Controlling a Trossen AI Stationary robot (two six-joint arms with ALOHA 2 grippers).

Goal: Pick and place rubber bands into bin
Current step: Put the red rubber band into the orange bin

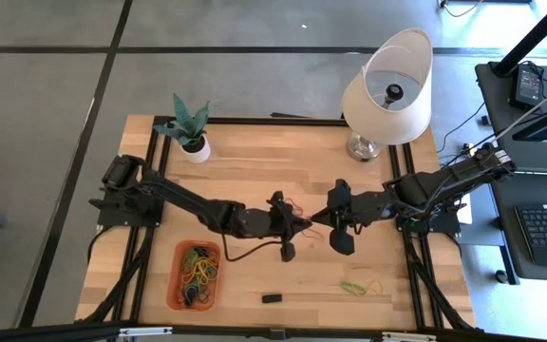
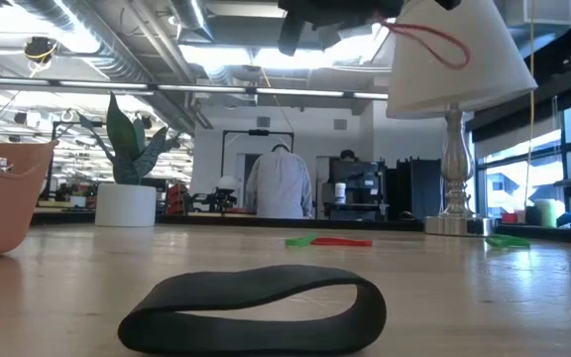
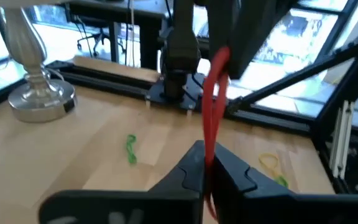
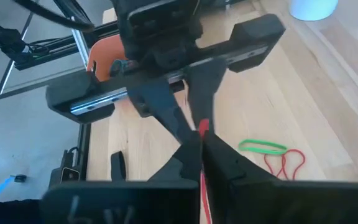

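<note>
Dark band (image 2: 256, 309) lying nearest the low camera on the counter (image 1: 283, 166). Left gripper (image 3: 207, 163) and right gripper (image 4: 194, 146) meeting mid-counter, both jaws clenching on one red rubber band (image 3: 215, 102) stretched between them. Bin (image 1: 196, 275) sitting front-left, holding bands. Green and yellow bands (image 1: 361, 287) lying loose front-right.

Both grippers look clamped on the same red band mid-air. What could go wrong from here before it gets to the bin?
1. The left gripper and right gripper both pinch one red rubber band; pulling apart could stretch or snap it.
2. If one lets go under tension, the band may fling off the table.
3. The bin sits on the left arm's side, so the right gripper probably must release first.
</note>
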